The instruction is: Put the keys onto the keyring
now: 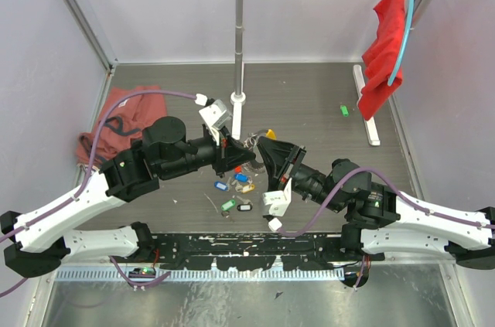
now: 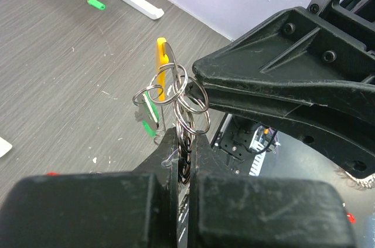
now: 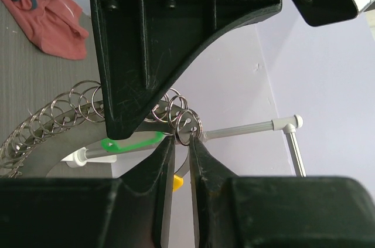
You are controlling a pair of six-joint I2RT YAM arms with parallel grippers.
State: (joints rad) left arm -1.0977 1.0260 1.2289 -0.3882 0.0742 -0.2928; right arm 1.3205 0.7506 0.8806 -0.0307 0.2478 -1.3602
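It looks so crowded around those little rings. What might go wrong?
The right end effector has one small ring of the keyring only between its tips; it may slip out. The left end effector clamps the same tangle close by, so the two might bump or pull against each other.

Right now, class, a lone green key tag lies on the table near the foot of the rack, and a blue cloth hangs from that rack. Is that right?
Not quite: the cloth hanging from the rack is red, not blue, as the top view shows. The lone green key tag does lie on the table near the rack's foot.
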